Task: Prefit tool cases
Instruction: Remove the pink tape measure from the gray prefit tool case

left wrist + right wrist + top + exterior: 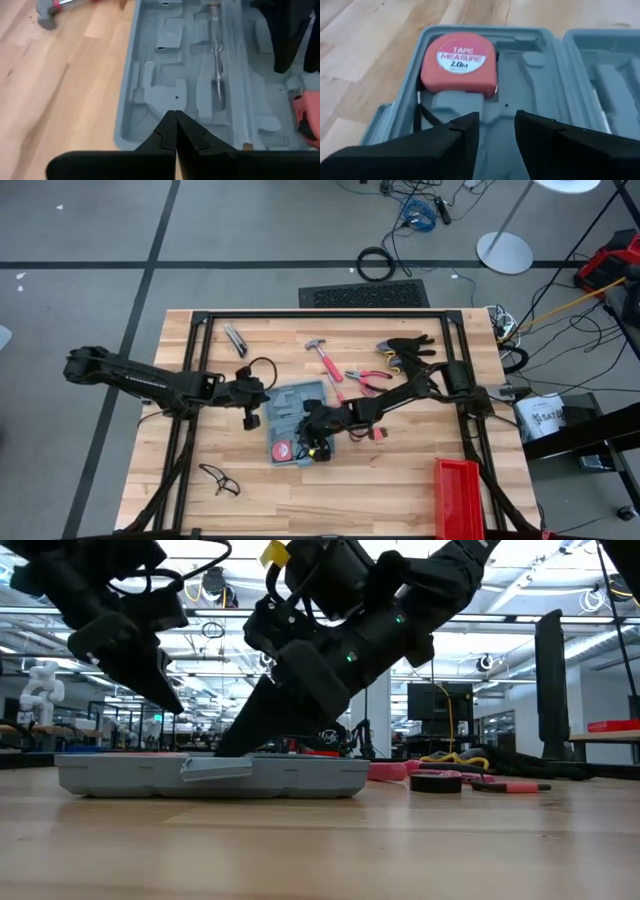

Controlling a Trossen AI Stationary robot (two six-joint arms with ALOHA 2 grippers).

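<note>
On the wooden table [400,480], a pair of glasses [218,479] lies near the front left edge, and a small knife-like tool [236,340] lies near the back left. The left arm reaches in from the left, and its claw [250,416] hangs just over the left edge of the open tool case [295,420]; the left wrist view shows its two fingers [167,135] pressed together, closed on nothing, above the case's moulded grey tray. The case lies open and flat in the middle of the table, with a red tape measure [459,62] seated in a pocket at one end of the tray and a slim metal tool [216,50] lying in a long groove. The right arm comes in from the right and its claw [318,442] is down over the case at its front edge; in the right wrist view its fingers [462,132] stand slightly apart, open and holding nothing, just short of the tape measure. Behind the case lies a hammer [325,358] with a red handle, and to its right red-handled pliers [368,378]. A red bin [460,498] sits at the front right corner. In the low view the case [215,776] rests flat on the table with both arms bent down over it.
</note>
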